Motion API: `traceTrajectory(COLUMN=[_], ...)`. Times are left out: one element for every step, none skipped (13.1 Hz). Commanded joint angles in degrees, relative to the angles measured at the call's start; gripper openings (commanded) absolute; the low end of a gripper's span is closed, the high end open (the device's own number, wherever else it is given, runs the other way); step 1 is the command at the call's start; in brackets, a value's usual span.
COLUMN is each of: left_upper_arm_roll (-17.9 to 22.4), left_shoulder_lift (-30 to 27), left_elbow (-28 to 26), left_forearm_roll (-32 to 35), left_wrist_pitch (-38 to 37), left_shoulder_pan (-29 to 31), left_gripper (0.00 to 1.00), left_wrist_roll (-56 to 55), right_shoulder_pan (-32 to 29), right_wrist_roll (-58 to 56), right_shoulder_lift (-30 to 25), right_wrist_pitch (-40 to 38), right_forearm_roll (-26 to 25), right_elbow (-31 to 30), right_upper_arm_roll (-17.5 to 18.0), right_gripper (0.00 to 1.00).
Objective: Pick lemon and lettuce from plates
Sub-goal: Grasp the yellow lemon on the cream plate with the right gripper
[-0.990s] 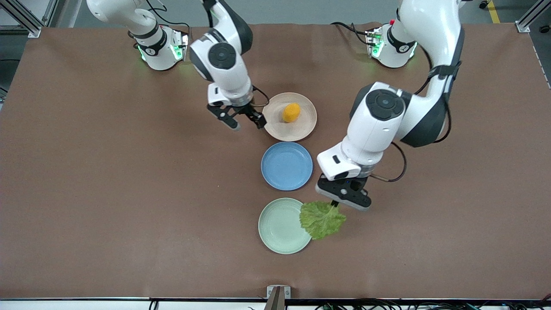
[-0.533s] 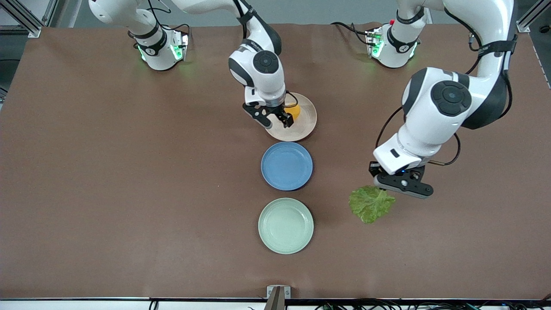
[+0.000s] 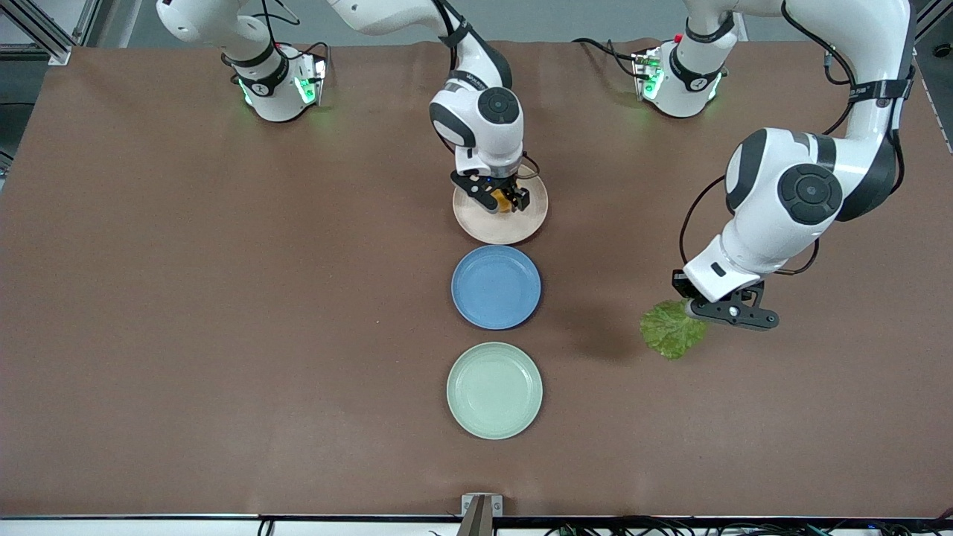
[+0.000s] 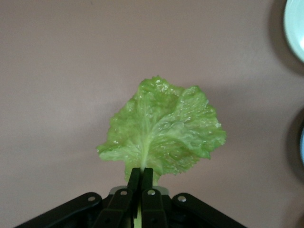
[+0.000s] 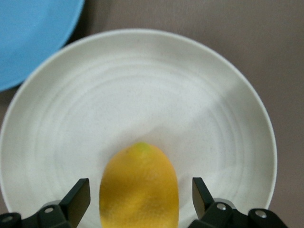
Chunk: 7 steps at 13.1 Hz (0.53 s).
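Right gripper (image 3: 500, 199) down over the pinkish-beige plate (image 3: 526, 228), fingers (image 5: 79, 195) spread wide to either side of the lemon (image 5: 138, 187) and not yet touching it, lined up so that a squeeze would land across the fruit's narrow middle. Lemon resting on the plate itself, a little off the plate's centre, about midway along the worktop's length and toward the edge where the bases stand; closing not yet done, so lifting presumably comes only after that. Left gripper (image 3: 733, 314) pinched tight on the pale stem of the lettuce (image 4: 161, 130), held by that stiffer end most likely because the crinkled blade would tear or slip; leaf hanging free in the air over bare brown worktop (image 3: 149, 313) toward the left arm's end, well apart from every plate. Mint green plate (image 3: 494, 390) bare, near the middle of the camera-side edge, which fits the leaf having been taken from it. Blue plate (image 3: 496, 286) between the other two, bare as well, no part of the job. By that reckoning, lettuce half done, lemon half waiting on the grip. Slippery rind a likely risk if gripped off-centre.
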Motion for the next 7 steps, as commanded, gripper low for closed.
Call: traceTrajectory(left_upper_arm_roll=[-0.8, -0.8, -0.8, -0.8, -0.8, -0.8, -0.8], left_shoulder_lift=[-2.1, -2.1, -2.0, -1.9, -1.7, -1.6, -1.8], left_elbow=[-4.0, -5.2, -5.8, -6.8, -7.7, -9.6, -12.1], left_forearm_roll=[1.3, 1.3, 1.3, 1.3, 1.3, 1.3, 1.3], left_wrist_pitch=[0.3, 0.8, 0.8, 0.9, 1.7, 4.0, 7.7], left_shoulder_pan=[1.2, 1.9, 2.2, 2.3, 2.3, 2.3, 2.4], left_gripper=[0.00, 0.00, 0.00, 0.00, 0.00, 0.00, 0.00], left_wrist_roll=[0.1, 0.1, 0.1, 0.1, 0.2, 0.8, 1.8], right_shoulder_pan=[1.9, 1.9, 1.8, 1.3, 1.1, 0.4, -0.5], right_wrist_roll=[1.3, 1.3, 1.3, 1.0, 0.6, 0.3, 0.1], right_shoulder_lift=[0.5, 0.3, 0.2, 0.1, 0.0, -0.3, -0.6], right_wrist_pitch=[0.0, -0.2, -0.5, -0.6, -0.7, -0.8, -1.1], right_forearm_roll=[-1.1, -1.8, -1.8, -1.9, -1.9, -1.9, -2.0], right_elbow=[0.8, 0.8, 0.8, 0.8, 0.8, 0.9, 1.2], right_upper_arm_roll=[-0.9, -0.9, -0.9, -0.9, -1.0, -1.2, -1.7], right_gripper=[0.78, 0.69, 0.61, 0.49, 0.29, 0.08, 0.02])
